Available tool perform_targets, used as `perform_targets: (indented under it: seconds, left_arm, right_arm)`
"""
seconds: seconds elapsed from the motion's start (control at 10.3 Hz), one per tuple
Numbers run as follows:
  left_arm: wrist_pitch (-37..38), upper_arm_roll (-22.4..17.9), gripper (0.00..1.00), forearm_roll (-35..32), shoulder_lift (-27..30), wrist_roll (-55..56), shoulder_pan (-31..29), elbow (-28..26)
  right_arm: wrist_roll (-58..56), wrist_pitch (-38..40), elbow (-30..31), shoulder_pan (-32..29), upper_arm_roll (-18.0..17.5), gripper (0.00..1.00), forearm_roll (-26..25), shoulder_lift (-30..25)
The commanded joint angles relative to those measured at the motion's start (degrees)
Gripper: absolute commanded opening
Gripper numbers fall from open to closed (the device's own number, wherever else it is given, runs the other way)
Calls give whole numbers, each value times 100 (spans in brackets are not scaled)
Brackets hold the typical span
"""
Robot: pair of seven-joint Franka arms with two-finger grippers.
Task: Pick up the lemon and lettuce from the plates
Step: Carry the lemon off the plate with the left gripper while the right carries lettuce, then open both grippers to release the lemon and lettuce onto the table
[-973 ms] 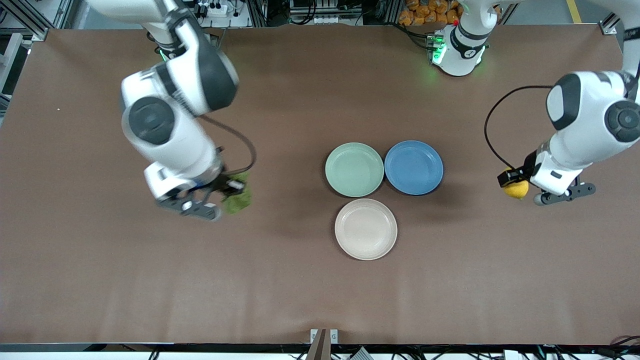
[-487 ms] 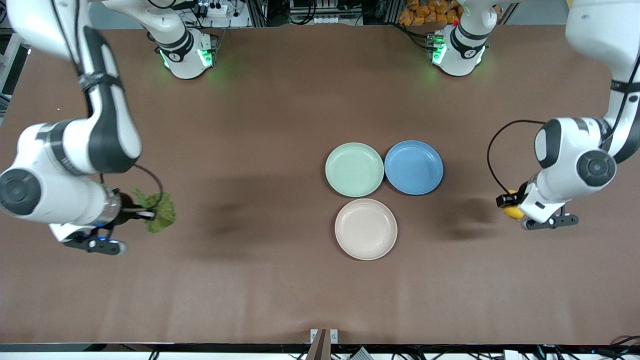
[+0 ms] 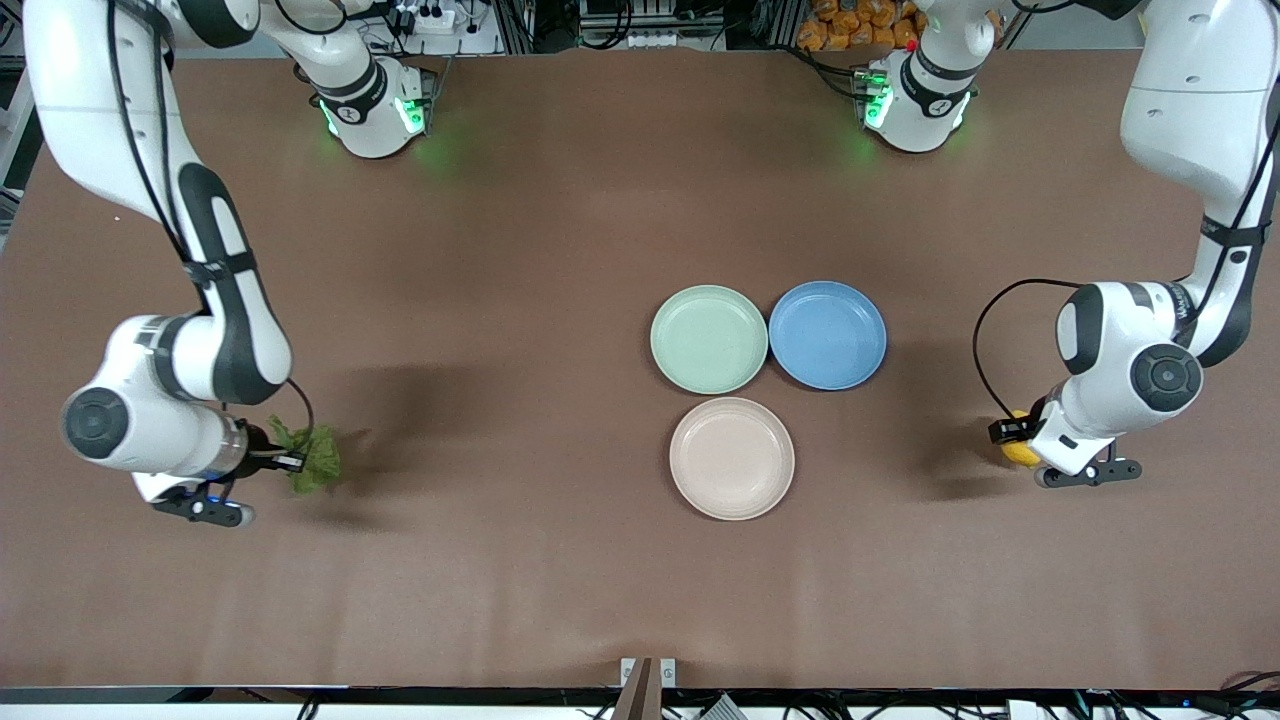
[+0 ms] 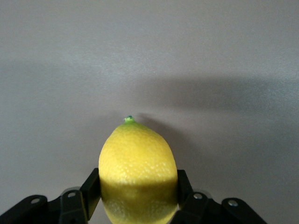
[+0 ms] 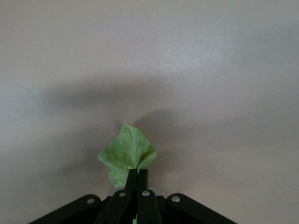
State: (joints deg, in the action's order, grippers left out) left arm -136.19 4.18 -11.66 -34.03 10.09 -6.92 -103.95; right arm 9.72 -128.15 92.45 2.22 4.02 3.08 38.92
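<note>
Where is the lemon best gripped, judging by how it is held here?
Across its broad middle, from above. The left gripper is holding the lemon there, fingers on its opposite flanks, pointed tip free; the widest part gives the pads the flattest seat.

Worktop (image 3: 560,580) obstacles: only 3 plates clustered mid-worktop, pale green plate (image 3: 709,339), blue plate (image 3: 828,335), beige plate (image 3: 732,458), rims nearly touching. Open worktop all round them, incl. both ends.

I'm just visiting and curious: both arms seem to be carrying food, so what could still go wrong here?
The right tool pinches only the lettuce by its edge, so the thin leaf could tear or slip out. The left tool grips the lemon low on its rounded sides; it might squirt free and roll across the table.
</note>
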Motion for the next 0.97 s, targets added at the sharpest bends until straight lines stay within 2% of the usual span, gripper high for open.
perform_targets:
  seconds: [0.0, 0.1, 0.19, 0.39, 0.49, 0.68, 0.88]
  left_arm:
    - [-4, 39, 100, -126, 10, -77, -20, 139]
    - [5, 56, 100, -126, 80, -77, 6, 139]
    - [14, 65, 100, -126, 264, -86, -3, 104]
    - [145, 232, 100, -30, 746, -69, -29, -106]
    - [155, 241, 100, 84, 1080, -25, 23, -386]
    - [155, 224, 100, 838, 1818, 45, 295, -992]
    - [163, 189, 100, 982, 2556, 404, 567, -1599]
  right_arm:
    - [48, -271, 124, -63, -121, 4, 96, 45]
    - [47, -211, 90, -72, -121, 55, 96, 37]
    - [-5, -184, 72, -72, -121, 100, 88, -41]
    - [-49, 174, 80, -90, -121, 100, 79, -575]
    - [-49, 429, 98, -90, -121, 100, 70, -865]
    - [-67, 947, 142, -98, -121, 100, 70, -1489]
    - [-303, 1213, 561, -177, -121, 100, 70, -2358]
